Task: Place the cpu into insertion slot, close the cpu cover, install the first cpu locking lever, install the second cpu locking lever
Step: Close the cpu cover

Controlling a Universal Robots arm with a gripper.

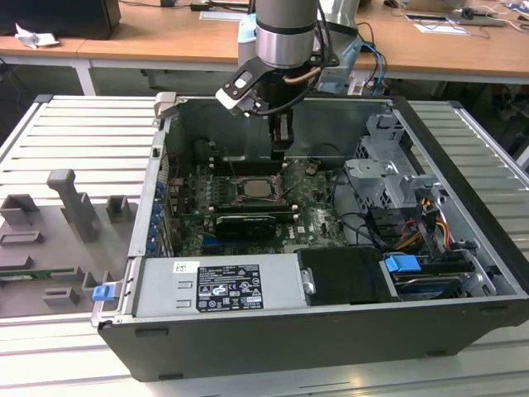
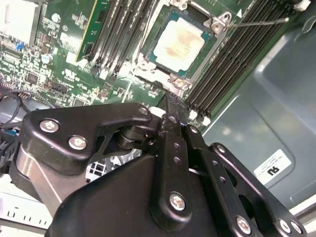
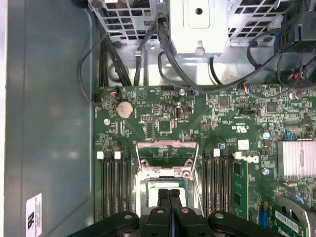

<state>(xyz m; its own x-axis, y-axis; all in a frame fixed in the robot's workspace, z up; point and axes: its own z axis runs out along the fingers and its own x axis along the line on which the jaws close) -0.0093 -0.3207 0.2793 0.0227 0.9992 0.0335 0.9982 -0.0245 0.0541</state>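
Silver-tan face up: find cpu [image 2: 177, 44] seated in the socket [image 2: 147, 65] close below the gripper [image 3: 169, 193], pressed shut on nothing; read cpu cover [image 3: 167, 145] as hinged up just beyond it, hinge edge square-on to the gripper.

The arm [image 1: 285, 29] stands at the upper middle of the exterior view, its grey wrist [image 1: 285, 50] upright, with a camera unit [image 1: 240, 89] jutting toward the exterior view's left. Below it the black gripper [image 1: 281, 149] points straight down. In both wrist views the gripper [image 3: 170, 192] [image 2: 173, 101] has its two slim fingers [image 3: 164, 197] pressed flat together, with nothing seen between them, and the linkage bars [image 2: 173, 163] fold in behind.
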